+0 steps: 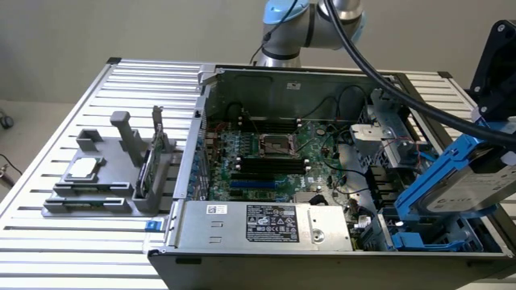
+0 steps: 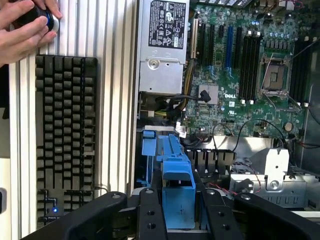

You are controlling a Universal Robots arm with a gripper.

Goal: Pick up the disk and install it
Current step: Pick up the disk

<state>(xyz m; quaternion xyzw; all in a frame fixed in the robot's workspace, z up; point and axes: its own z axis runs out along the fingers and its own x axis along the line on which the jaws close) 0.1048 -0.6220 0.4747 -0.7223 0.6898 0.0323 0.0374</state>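
Two black fingers of the gripper stand closest to the wrist camera, clamped on either side of the disk, whose blue carrier rail shows between them. Beyond the rail lies a blue drive bay in the open computer case, next to the grey power supply and the green motherboard.

In the exterior view the disk hangs at that view's right, tilted, its silver-grey face with the white label turned outward and its blue rails framing it. Its lower end is close over the blue drive bay in the near corner of the case; whether they touch is not clear. A thick black cable runs from the robot arm across the case toward the gripper.

On the slatted aluminium table, at the exterior view's left and well apart from the case, a grey fixture carries a square silver chip. In the wrist view a black keyboard lies on the table beside the case, and a person's hand rests on a dark object just beyond it.
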